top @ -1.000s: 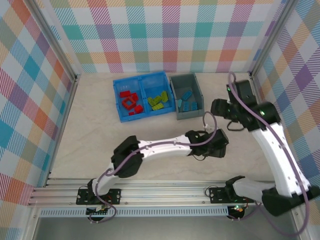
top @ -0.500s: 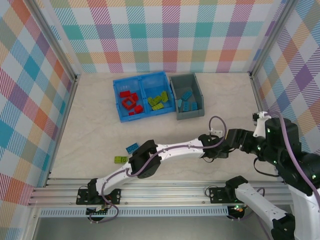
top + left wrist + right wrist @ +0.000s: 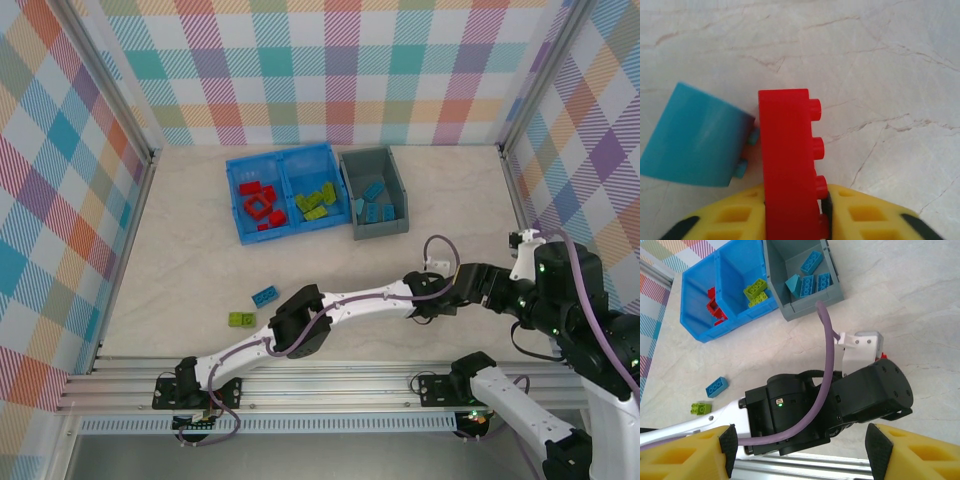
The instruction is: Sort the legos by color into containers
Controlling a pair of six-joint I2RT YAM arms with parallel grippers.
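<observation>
Left gripper: clenched on a red brick, which is held on edge between the yellow fingers.
Blue brick: seen on the table just left of the held brick.
Right gripper: spread wide, nothing held, poised over the left arm's wrist.
Loose bricks: a small blue brick and a green brick are found by the left arm's elbow.
Bins: a blue bin and a grey bin are set well beyond both grippers.
</observation>
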